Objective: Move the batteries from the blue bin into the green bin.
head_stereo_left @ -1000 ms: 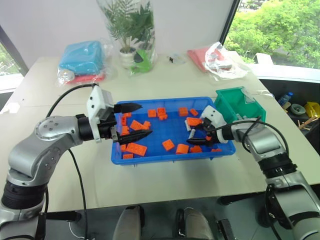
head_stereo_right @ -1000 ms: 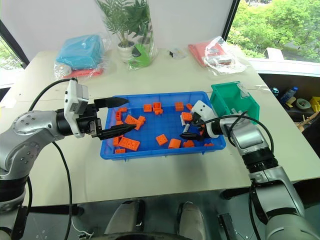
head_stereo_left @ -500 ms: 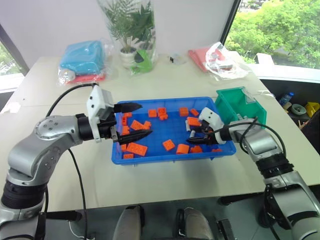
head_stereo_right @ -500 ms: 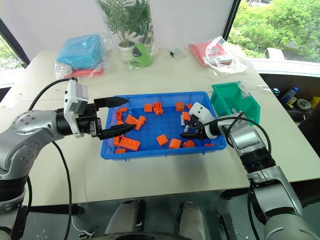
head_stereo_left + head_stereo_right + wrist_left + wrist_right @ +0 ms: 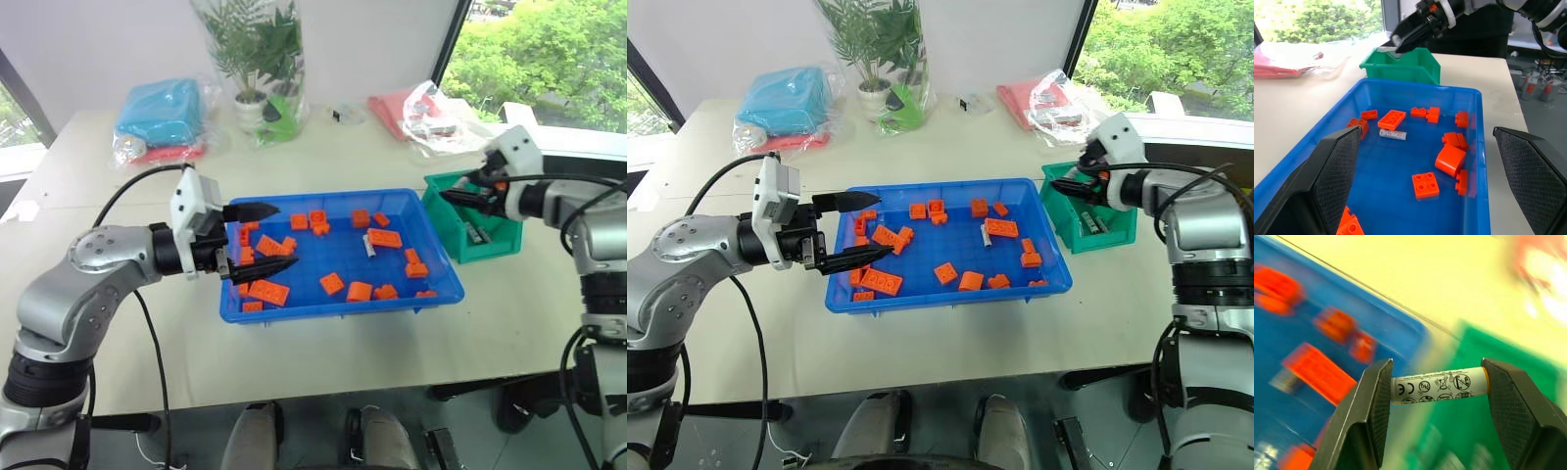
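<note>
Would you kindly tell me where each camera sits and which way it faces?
Head views: high on the head, looking down at the blue bin and green bin; both arms show.
Left wrist view: along the open left claw across the blue bin toward the green bin.
Right wrist view: between the right claw fingers, gripping a battery.
Shared: both bins.

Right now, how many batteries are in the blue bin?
1. The battery lies in the blue bin, beside a flat orange brick in its right half. More could hide under bricks.
</note>
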Available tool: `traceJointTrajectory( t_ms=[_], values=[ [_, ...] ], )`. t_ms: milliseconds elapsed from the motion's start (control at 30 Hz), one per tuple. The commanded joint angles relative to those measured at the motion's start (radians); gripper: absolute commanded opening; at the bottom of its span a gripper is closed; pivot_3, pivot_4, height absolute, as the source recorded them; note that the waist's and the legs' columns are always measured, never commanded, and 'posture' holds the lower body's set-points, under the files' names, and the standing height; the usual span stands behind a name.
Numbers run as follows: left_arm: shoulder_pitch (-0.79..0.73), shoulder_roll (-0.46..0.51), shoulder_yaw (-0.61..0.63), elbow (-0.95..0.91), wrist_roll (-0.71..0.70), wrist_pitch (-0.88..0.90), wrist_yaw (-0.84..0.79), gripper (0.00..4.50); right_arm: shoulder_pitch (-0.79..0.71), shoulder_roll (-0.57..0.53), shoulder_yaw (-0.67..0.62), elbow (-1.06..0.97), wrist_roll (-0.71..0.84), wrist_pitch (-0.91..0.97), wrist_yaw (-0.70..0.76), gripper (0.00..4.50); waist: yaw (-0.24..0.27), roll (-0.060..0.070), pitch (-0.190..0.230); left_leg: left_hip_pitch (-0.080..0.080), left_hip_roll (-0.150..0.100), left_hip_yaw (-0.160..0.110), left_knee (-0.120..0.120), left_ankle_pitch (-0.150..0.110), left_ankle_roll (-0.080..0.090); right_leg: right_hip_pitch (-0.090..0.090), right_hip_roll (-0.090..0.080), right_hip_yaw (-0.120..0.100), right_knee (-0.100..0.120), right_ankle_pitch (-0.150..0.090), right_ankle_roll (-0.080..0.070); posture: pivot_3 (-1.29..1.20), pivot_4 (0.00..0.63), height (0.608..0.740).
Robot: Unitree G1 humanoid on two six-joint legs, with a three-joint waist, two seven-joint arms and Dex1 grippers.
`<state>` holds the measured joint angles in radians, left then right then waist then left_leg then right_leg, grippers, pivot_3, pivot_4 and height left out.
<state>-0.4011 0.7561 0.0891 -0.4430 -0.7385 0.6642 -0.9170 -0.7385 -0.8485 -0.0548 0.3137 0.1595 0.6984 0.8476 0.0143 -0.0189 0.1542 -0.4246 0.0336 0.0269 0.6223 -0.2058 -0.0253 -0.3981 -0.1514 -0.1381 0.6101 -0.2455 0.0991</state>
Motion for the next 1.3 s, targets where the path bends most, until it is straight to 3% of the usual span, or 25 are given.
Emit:
traceJointTrajectory(
  t_ms=[33, 133, 300, 433, 533, 833, 1100, 1300],
  values=[
    [-0.036, -0.01, -0.011, 0.003, 0.009, -0.025, -0.012, 4.5, -0.002, -0.009, -0.016, 0.018, -0.014, -0.027, -0.026, 3.3, -0.002, 0.001, 0.0, 0.0, 0.0, 0.0, 0.0, 0.001, 0.001, 0.002, 0.0, 0.0, 0.0, 0.0, 0.0, 0.0, 0.15, 0.672],
    [-0.048, -0.017, -0.017, 0.009, 0.015, -0.026, -0.015, 4.5, -0.017, 0.005, -0.01, 0.049, -0.029, -0.049, -0.054, 4.47, -0.004, 0.002, 0.001, 0.0, 0.0, 0.0, 0.0, 0.001, 0.002, 0.001, 0.0, 0.0, 0.001, 0.001, 0.0, 0.0, 0.15, 0.672],
    [-0.044, -0.017, -0.012, 0.007, 0.017, -0.029, -0.018, 4.5, -0.045, 0.016, 0.004, 0.022, -0.006, -0.1, -0.002, 4.47, -0.003, 0.002, 0.001, 0.0, 0.0, 0.0, 0.0, 0.001, 0.002, 0.001, 0.0, 0.0, 0.002, 0.002, 0.002, 0.0, 0.15, 0.672],
    [-0.026, -0.012, -0.005, -0.002, 0.017, -0.034, -0.019, 4.5, -0.044, 0.027, 0.057, -0.09, 0.06, -0.074, 0.15, 4.47, -0.003, 0.002, 0.001, 0.0, 0.0, 0.0, 0.0, 0.001, 0.002, 0.001, 0.0, 0.0, 0.002, 0.001, 0.002, 0.0, 0.15, 0.672],
    [-0.024, -0.012, -0.001, -0.012, 0.017, -0.033, -0.007, 4.5, -0.019, 0.059, 0.092, -0.207, 0.161, 0.118, 0.209, 4.47, -0.001, 0.002, 0.001, 0.0, 0.0, 0.0, 0.0, 0.001, 0.002, 0.001, 0.0, 0.0, 0.002, 0.001, 0.002, 0.0, 0.15, 0.672],
    [0.018, 0.011, 0.041, -0.057, -0.003, -0.013, 0.026, 4.5, 0.052, 0.299, -0.072, -0.504, 0.359, 0.723, -0.081, 4.47, 0.002, 0.0, 0.0, -0.001, 0.0, -0.002, 0.0, 0.001, 0.002, 0.0, 0.0, 0.0, 0.002, 0.002, -0.003, 0.0, 0.15, 0.672],
    [0.024, 0.016, 0.04, -0.069, -0.016, -0.003, 0.042, 4.5, 0.152, 0.408, -0.084, -0.54, 0.304, 0.775, -0.3, 4.47, 0.0, 0.001, 0.0, -0.001, 0.0, -0.001, 0.0, 0.0, 0.0, -0.002, 0.0, 0.0, 0.001, 0.002, -0.002, 0.0, 0.15, 0.672],
    [0.0, 0.02, 0.028, -0.058, -0.022, 0.008, 0.027, 4.5, 0.174, 0.433, -0.046, -0.47, 0.257, 0.656, -0.376, 4.47, 0.0, 0.0, 0.0, -0.001, 0.0, -0.001, 0.0, 0.001, 0.002, -0.003, 0.001, 0.0, 0.002, 0.001, -0.002, 0.0, 0.15, 0.672]
  ],
)
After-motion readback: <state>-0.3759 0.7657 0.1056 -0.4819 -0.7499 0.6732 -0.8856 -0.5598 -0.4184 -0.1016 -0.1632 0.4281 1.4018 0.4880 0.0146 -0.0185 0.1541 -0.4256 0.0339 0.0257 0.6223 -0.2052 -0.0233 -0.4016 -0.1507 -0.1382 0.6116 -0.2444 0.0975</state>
